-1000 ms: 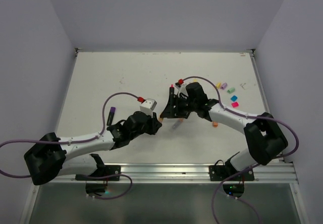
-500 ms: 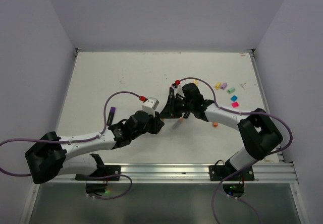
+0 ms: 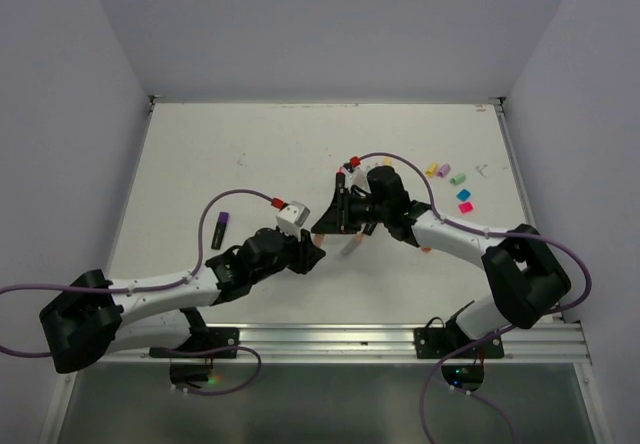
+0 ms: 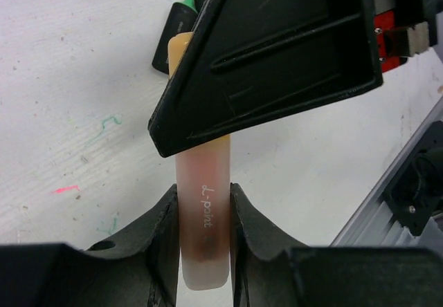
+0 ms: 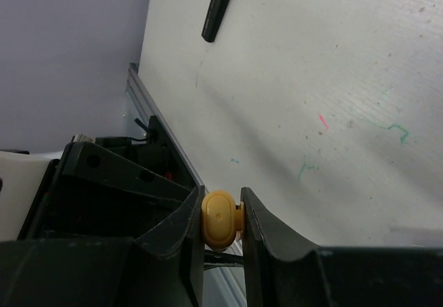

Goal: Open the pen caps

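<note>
Left arm [image 3: 160, 286] shifted nearer, pen [image 4: 202, 210] held over scribbled white table [image 3: 250, 144], grey walls [image 3: 330, 24].

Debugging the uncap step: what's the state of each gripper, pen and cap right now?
left gripper: shut on pastel pen's barrel
right gripper: shut on yellow cap
pastel pen: held between both grippers
yellow cap: on the pen's end
loose caps: off, lying far right
purple pen: lying flat, untouched

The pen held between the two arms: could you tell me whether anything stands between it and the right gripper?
Nothing visible does. The right gripper has its jaws closed on the yellow end of the pen, and the left gripper clamps its frosted other end, with no other object in between.
</note>
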